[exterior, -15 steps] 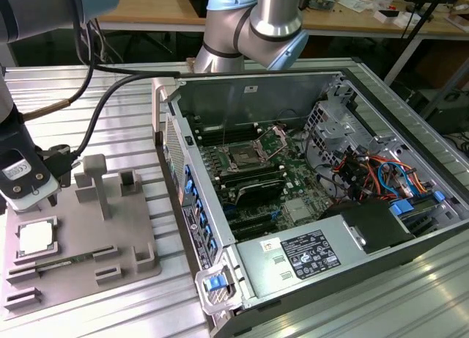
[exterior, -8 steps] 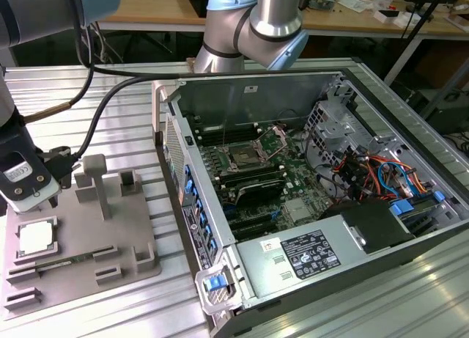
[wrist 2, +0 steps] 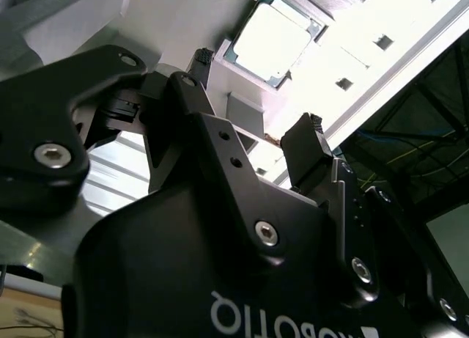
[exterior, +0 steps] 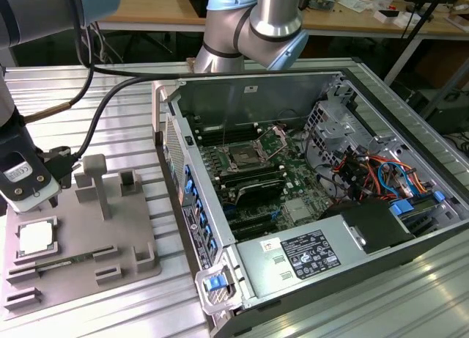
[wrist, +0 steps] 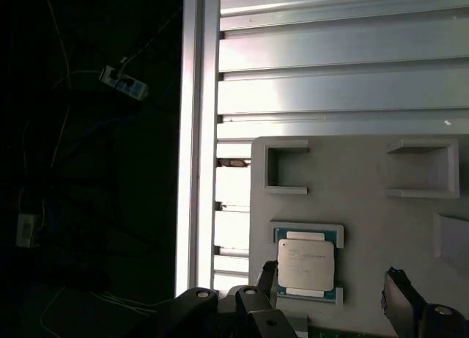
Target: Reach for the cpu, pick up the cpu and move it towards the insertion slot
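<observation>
Surface: ribbed aluminium table, with wooden benches behind it at 12 o'clock in the exterior view.
Tray: grey plastic tray with raised blocks, lying flat on the table at 8 o'clock in the exterior view.
Cpu: the cpu lies flat, pale metal top up, in a square recess near the tray's 9 o'clock edge.
Cpu, wrist views: the cpu is seated squarely in its recess in the first wrist view. In the second wrist view the cpu appears beyond the fingertips.
Gripper: the gripper hangs just above the cpu, at its 12 o'clock in the exterior view.
Finger state: spread apart, holding nothing. In the first wrist view the gripper has one black finger just beside the cpu's edge, the other standing off on the opposite side.
Contact: probably none; the near finger's gap to the cpu cannot be judged with certainty.
Case: open computer case at 3 o'clock from the tray, lying on the table.
Insertion slot: the insertion slot, silver frame with dark centre, sits on the green motherboard inside the case, at 2 o'clock from the cpu and well apart from it.
Arm: arm joint stands behind the case at 12 o'clock.
</observation>
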